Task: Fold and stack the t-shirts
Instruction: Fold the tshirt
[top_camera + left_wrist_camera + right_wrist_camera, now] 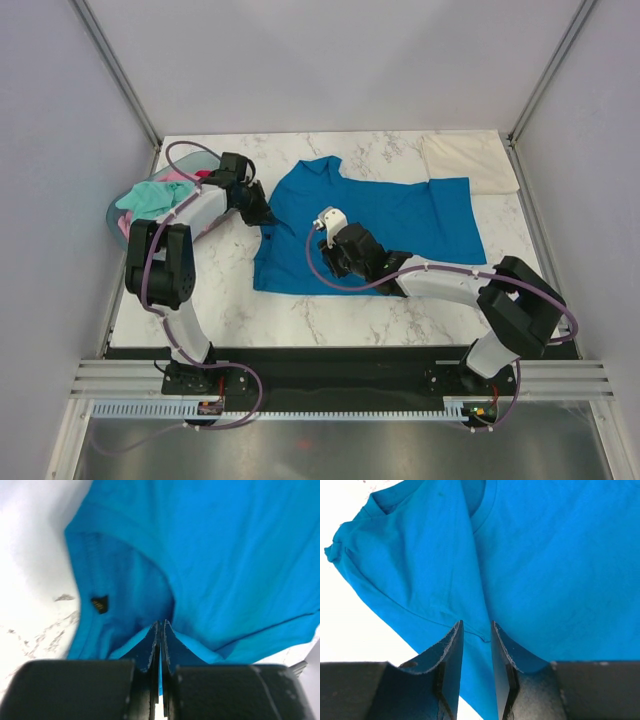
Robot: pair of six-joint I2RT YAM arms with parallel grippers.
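Blue t-shirt, left tool pinching, label unreadable

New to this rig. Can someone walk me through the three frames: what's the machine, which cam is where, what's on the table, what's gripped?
The machine is two robot arms bolted at the table's near edge. The top view looks down from above and behind them. The other two views come from a camera on each wrist, looking along that arm's own fingers.

On the marble table a blue t-shirt lies partly spread out. A cream t-shirt sits flat at the far right corner. At the left, a basket holds a mint green t-shirt and some pink cloth.

The left end effector is shut on a fold of the blue t-shirt. The right end effector is at the same shirt with its fingers slightly apart; I cannot tell whether it grips.
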